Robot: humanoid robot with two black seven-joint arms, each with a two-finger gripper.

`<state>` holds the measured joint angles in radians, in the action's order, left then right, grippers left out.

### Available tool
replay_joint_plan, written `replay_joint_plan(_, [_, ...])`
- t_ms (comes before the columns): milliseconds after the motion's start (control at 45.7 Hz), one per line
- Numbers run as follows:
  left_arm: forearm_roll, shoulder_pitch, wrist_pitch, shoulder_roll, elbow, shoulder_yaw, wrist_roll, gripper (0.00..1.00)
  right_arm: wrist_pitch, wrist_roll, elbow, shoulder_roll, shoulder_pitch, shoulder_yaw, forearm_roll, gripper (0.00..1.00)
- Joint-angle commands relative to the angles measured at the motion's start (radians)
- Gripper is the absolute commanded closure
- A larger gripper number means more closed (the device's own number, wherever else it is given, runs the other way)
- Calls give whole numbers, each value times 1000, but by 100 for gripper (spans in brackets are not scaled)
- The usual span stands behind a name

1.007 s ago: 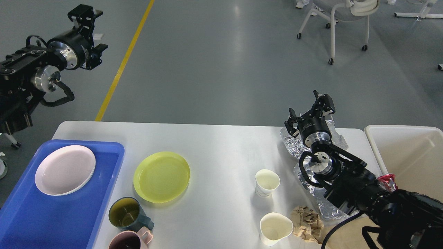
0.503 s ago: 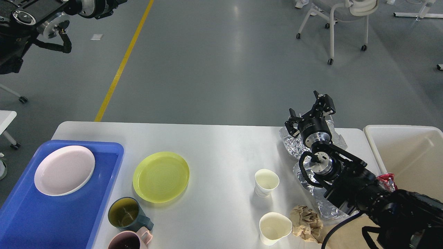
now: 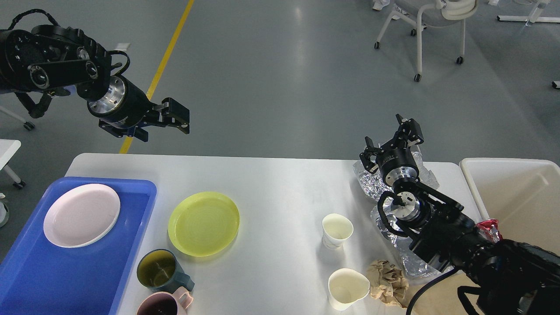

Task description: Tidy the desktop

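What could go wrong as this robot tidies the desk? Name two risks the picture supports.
1. The right arm lies over the crumpled foil and close to the paper cup, so moving it might drag foil or tip the cup.
2. The pink mug sits at the desktop's near edge and might get knocked off.

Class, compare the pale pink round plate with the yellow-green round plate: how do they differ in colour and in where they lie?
Colour: the pale pink round plate is pinkish white and opaque; the yellow-green round plate looks slightly translucent.
Place: the pink plate lies inside the blue rectangular tray; the yellow-green plate lies straight on the white desktop, right of the tray.
Shared: both are round, shallow, upright and empty.
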<state>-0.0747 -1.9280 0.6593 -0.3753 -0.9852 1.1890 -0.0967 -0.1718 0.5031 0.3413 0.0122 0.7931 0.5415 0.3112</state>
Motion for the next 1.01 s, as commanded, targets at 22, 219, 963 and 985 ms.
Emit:
replay_joint_plan(22, [-2, -127, 5, -8, -62, 155, -8, 0, 0, 0, -1, 0, 0, 0, 0, 0])
replay_joint_plan(219, [-4, -296, 6, -16, -205, 300, -5, 0, 0, 0, -1, 0, 0, 0, 0, 0])
replay_joint_plan(963, [0, -361, 301, -31, -380, 373, -17, 0, 0, 0, -4, 0, 0, 0, 0, 0])
replay_joint_plan(985, [3, -364, 301, -31, -380, 374, -18, 0, 0, 0, -4, 0, 0, 0, 0, 0])
